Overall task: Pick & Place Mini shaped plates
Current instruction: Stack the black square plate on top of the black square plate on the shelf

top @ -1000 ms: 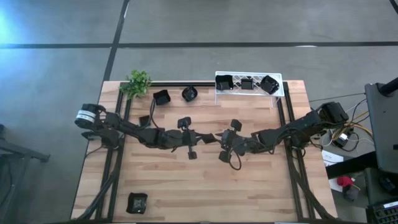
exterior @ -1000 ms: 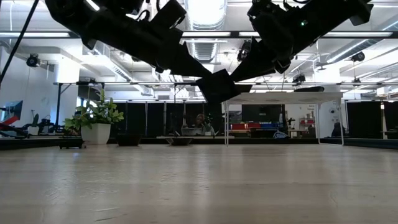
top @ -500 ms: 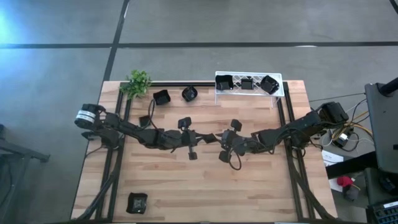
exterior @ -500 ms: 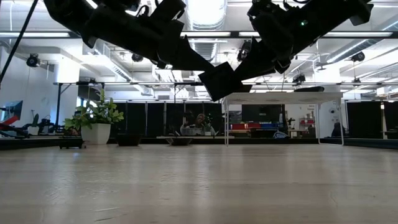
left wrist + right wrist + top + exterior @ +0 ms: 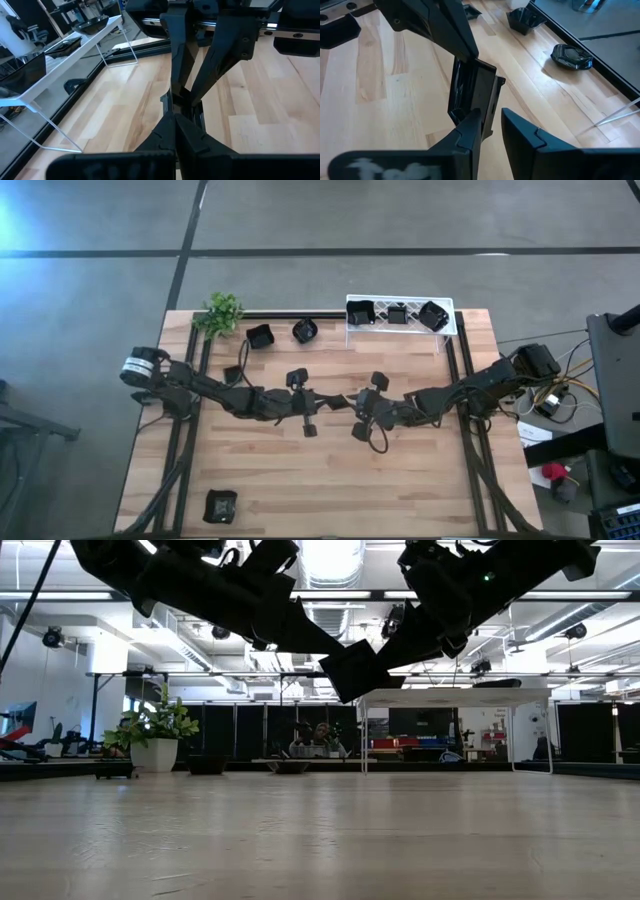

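Surface (image 5: 400, 480): pale wood planks, dark rails along both sides.
Far edge: green plant (image 5: 222, 312) at left corner; two dark plates (image 5: 259, 336) (image 5: 305, 331) beside it; white rack (image 5: 400, 326) rightward.
Near left corner: one dark plate (image 5: 220, 506).

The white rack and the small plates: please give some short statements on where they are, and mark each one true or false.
1. Three plates sit on the white rack. True.
2. The green plant stands on the rack. False: it stands on the table's far left corner.
3. A square plate is held in the air between the left gripper and the right gripper. True.
4. No plate lies at the table's near left corner. False: one plate lies there.
5. Two plates lie between plant and rack. True.
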Available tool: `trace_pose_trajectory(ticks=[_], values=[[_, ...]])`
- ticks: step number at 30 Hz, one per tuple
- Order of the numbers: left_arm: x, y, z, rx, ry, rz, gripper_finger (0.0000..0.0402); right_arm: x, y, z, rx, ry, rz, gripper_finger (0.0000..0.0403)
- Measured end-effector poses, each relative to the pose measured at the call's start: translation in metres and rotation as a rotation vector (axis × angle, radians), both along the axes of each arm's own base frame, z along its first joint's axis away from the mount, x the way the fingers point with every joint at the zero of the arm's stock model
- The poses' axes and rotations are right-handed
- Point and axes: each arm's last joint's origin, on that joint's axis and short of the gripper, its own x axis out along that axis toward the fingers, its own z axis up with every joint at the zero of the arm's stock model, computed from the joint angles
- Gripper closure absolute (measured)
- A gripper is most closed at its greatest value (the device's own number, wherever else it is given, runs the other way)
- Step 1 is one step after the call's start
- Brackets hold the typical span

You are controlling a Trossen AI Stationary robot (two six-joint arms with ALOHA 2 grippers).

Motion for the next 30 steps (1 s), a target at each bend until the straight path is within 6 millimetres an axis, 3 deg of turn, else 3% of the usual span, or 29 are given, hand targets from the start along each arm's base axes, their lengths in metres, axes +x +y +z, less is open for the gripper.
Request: trace_pose_trajectory(ticks=[30], values=[[0.0000, 0.0000, 0.0000, 0.000, 0.000, 0.000, 0.0402, 0.0000, 0.0000, 0.0001, 0.000, 0.000, 0.001, 0.0338]])
